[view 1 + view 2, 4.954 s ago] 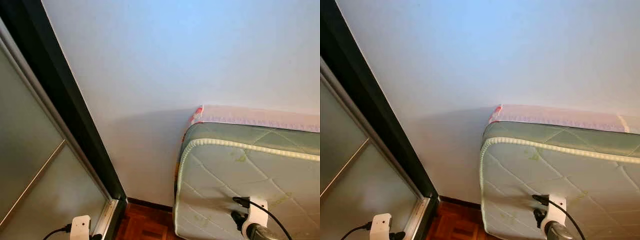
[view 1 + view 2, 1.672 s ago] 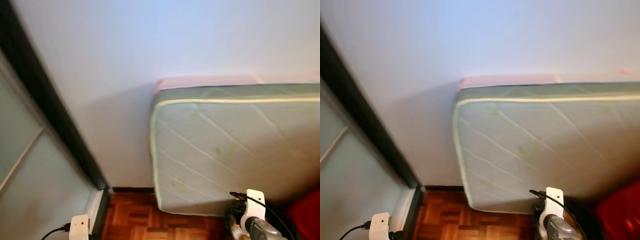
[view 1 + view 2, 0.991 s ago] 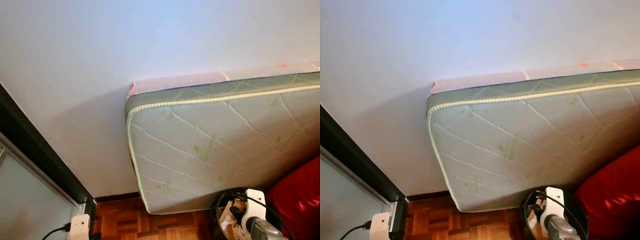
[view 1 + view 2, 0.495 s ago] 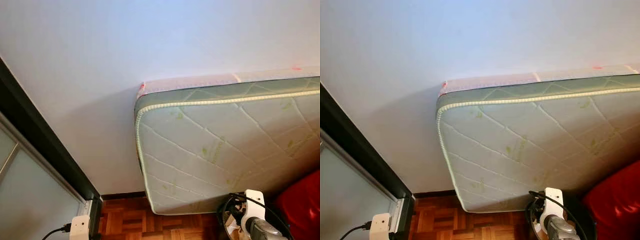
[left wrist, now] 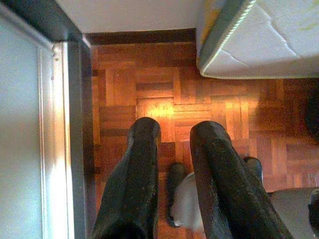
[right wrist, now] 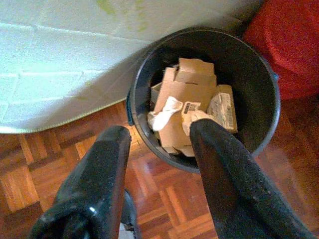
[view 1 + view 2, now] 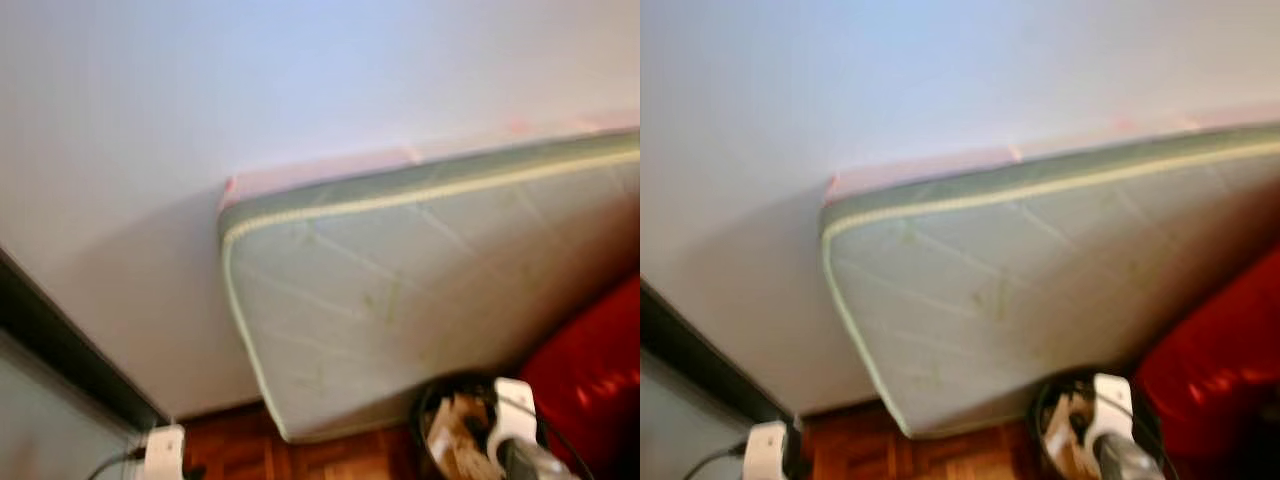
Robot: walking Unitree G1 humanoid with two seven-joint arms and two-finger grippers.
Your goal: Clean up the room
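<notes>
Swinging rightward, the head camera now centres the quilted green mattress [image 7: 400, 300], while the open, empty right gripper [image 6: 159, 144] hangs over the cardboard-filled black bin [image 6: 249, 89], open left gripper [image 5: 174, 144] idle.

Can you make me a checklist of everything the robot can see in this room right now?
Surface: wooden parquet floor, bare where it shows.
Job's things: black bin on the floor, holding cardboard scraps and crumpled white paper.
Clutter: nothing seen loose on the floor.
Grippers: right gripper open, above the near rim of the bin, holding nothing. Left gripper open, above bare floor, holding nothing.
Cables: a thin dark cable at the right wrist; blurred.
Surroundings: quilted mattress standing on edge against the pale wall; a red soft thing beside the bin; frosted sliding door with a dark frame on the left.
</notes>
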